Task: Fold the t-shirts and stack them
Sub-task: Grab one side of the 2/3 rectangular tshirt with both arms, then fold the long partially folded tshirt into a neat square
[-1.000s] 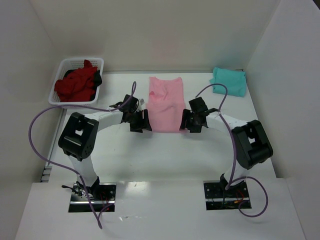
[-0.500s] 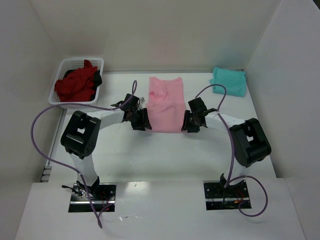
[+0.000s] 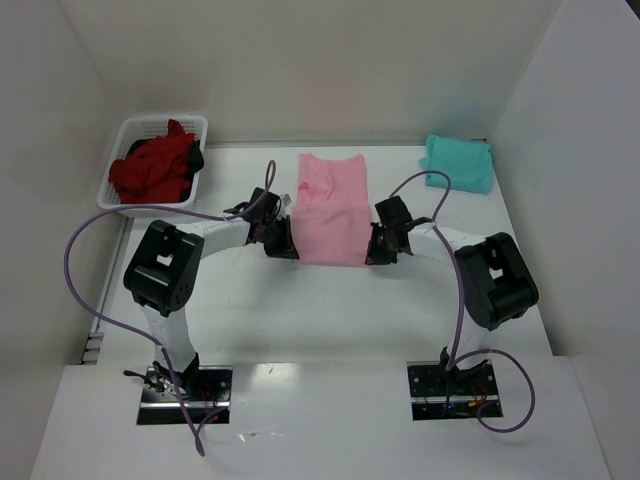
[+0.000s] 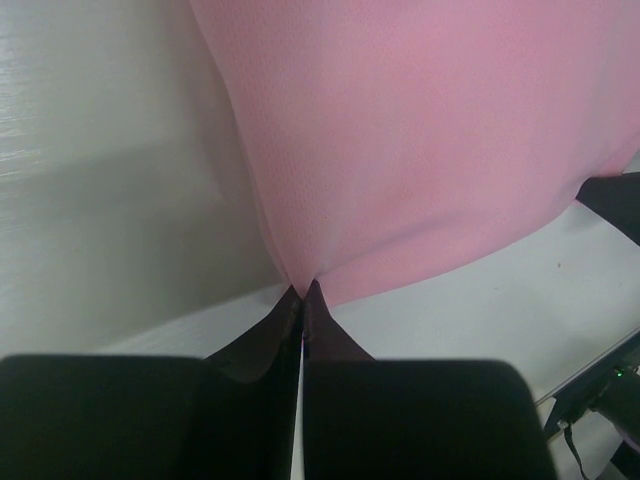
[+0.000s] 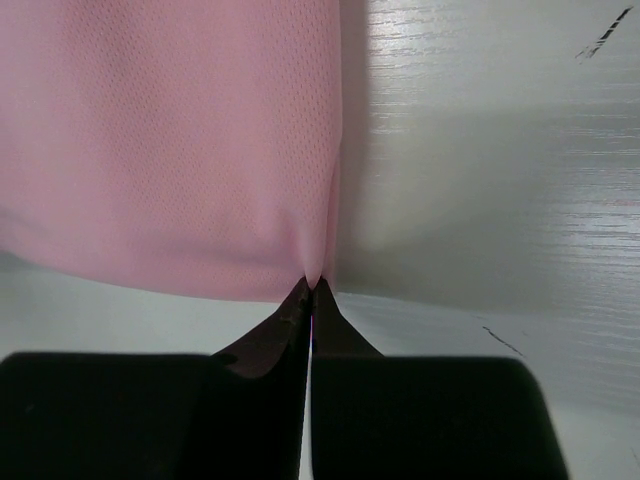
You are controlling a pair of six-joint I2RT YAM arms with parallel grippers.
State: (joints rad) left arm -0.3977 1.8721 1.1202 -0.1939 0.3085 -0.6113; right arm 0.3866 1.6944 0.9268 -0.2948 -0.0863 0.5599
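Well to the left of the pink t-shirt (image 3: pixel 332 205), and a little farther back, a white lattice basket (image 3: pixel 150 122) sits at the bench (image 3: pixel 330 310) edge. It holds a rumpled heap of dark red t-shirts (image 3: pixel 150 170), which rise above its rim.

The left gripper (image 3: pixel 283 240) is at the pink t-shirt's near-left corner. In the left wrist view its two dark fingers are pressed together, pinching that corner. The cloth puckers into a small point where it enters the closed tips.

The pink t-shirt itself lies flat near the middle of the bench as a long, narrow shape. Its neck end points away from the arm bases, and a faint crease crosses its middle.

The right gripper (image 3: pixel 377 243) is at the pink t-shirt's near-right corner, mirroring the other arm. The right wrist view shows its fingers closed tight on the cloth where the hem meets the right side edge. The fabric gathers slightly at the tips.

Well to the right of the pink t-shirt and farther back, a teal t-shirt (image 3: pixel 458 162) lies folded on the bench. It is apart from both arms.
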